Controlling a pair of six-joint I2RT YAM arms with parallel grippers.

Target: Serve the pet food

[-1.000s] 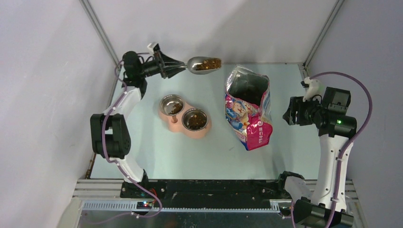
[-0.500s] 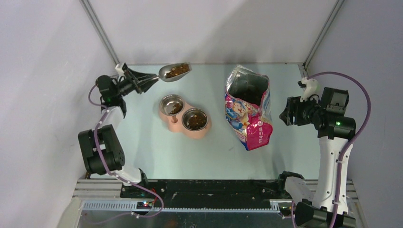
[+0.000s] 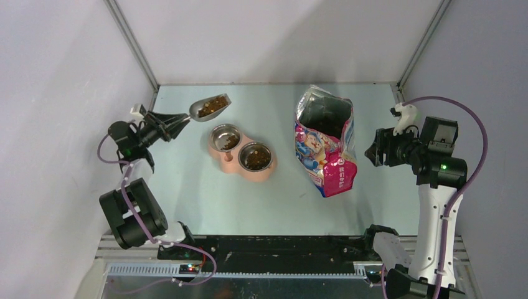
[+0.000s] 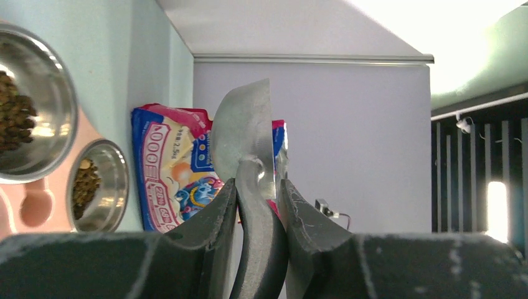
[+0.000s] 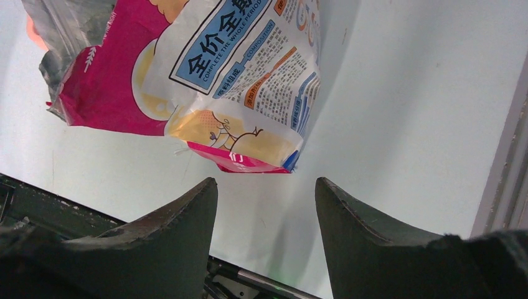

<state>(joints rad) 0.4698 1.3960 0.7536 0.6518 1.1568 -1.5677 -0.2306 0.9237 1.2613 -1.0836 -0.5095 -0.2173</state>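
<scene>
I have the left gripper (image 3: 180, 121) clamped on the handle of the scoop (image 3: 205, 109); in the left wrist view its fingers (image 4: 219, 215) press against both sides of that handle; the scoop hangs over the table (image 3: 199, 199) just behind and to the left of the pink feeder (image 3: 231, 162), apart from it, with its bowl roughly level; a loose heap of pet food (image 3: 213, 104) lies in the scoop; more of the same brown kibble sits in both steel bowls (image 3: 256, 156) of the feeder, the right one more covered than the left; the printed bag (image 3: 327, 149) stands open to the right of the feeder, near it but not touching; the right gripper (image 3: 375, 149) sits farther right of the feeder, beyond the bag, jaws apart with nothing between them; in its wrist view the bag's lower corner lies ahead of the fingertips, clear of them.
</scene>
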